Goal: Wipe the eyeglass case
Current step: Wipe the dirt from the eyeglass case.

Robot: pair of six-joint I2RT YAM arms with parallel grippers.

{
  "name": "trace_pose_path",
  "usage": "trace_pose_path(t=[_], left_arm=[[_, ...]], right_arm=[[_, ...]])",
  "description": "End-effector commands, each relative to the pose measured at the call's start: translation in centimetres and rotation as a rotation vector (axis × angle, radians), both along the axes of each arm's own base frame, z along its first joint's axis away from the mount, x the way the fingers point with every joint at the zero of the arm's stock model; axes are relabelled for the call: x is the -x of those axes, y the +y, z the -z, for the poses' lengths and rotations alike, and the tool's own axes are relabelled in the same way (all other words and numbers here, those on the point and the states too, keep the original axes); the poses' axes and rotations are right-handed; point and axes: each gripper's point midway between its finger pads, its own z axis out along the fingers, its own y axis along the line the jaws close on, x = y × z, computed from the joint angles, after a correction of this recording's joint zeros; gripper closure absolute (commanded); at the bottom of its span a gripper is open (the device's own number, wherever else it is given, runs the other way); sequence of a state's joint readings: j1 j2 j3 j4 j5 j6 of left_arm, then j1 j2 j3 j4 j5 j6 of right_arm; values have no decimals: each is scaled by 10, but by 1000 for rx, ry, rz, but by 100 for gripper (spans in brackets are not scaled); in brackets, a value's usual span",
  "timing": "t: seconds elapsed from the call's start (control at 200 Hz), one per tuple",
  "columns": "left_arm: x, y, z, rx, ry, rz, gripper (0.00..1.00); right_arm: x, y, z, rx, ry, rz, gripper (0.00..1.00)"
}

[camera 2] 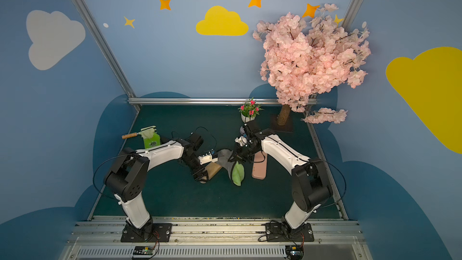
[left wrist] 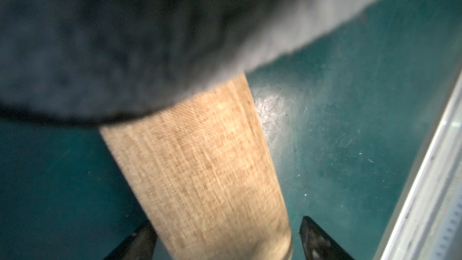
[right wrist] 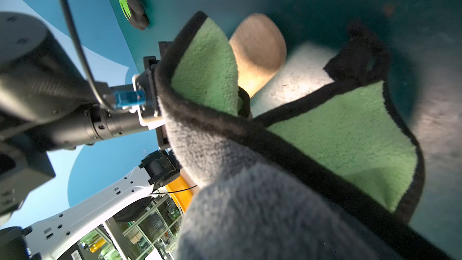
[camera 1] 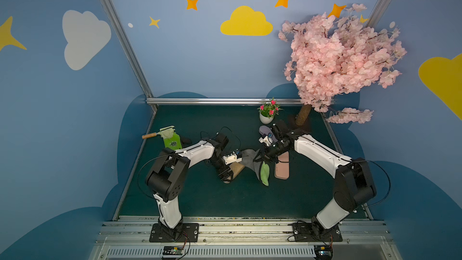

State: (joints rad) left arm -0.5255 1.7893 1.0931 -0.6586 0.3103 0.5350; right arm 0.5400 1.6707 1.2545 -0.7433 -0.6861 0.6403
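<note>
The eyeglass case (camera 1: 238, 168) (camera 2: 215, 168) is a tan woven oblong lying on the green mat, its far end under a grey and green cloth (camera 1: 263, 172) (camera 2: 237, 172). My left gripper (camera 1: 226, 178) (camera 2: 202, 178) (left wrist: 225, 228) is open. Its jaws straddle the near end of the case (left wrist: 207, 171); one finger touches the side and a small gap shows at the other. My right gripper (camera 1: 260, 157) (camera 2: 233, 157) is shut on the cloth (right wrist: 337, 133), which hangs from it and drapes over the case (right wrist: 257, 46). The cloth hides the right gripper's fingers in the right wrist view.
A pink oblong box (camera 1: 282, 168) lies just right of the cloth, under the right arm. A potted flower (camera 1: 266, 117) and a blossom tree's trunk (camera 1: 303, 115) stand at the back right. A green glove (camera 1: 171, 141) and a wooden-handled brush (camera 1: 150, 136) lie at the back left.
</note>
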Motion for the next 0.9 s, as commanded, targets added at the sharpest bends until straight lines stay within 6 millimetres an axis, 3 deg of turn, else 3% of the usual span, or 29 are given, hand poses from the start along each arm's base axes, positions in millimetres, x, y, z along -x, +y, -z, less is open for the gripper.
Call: trace_pose_path(t=[0.0,0.21,0.42,0.49,0.606,0.686,0.736,0.896], left_arm=[[-19,-3,7,-35,-133,-70,10],[-22,0,18,-80,-282,-32,15],[-27,-3,4,-21,-399,-2,21],[-25,-5,4,-12,-394,16,26],[-23,-5,4,-13,-386,26,36],[-26,-6,2,-7,-406,24,54],[-29,-6,0,-5,-421,21,57],[-33,-8,-2,-9,-432,24,66]], right_arm=[[-1,18,6,-7,4,-34,100],[14,61,23,-63,96,-105,100],[-1,71,54,-63,159,-113,100],[-9,63,67,-23,174,-108,100],[-32,19,93,88,203,22,100],[-38,10,86,57,213,65,100],[-35,12,77,50,202,42,100],[-20,56,39,-41,176,-64,100]])
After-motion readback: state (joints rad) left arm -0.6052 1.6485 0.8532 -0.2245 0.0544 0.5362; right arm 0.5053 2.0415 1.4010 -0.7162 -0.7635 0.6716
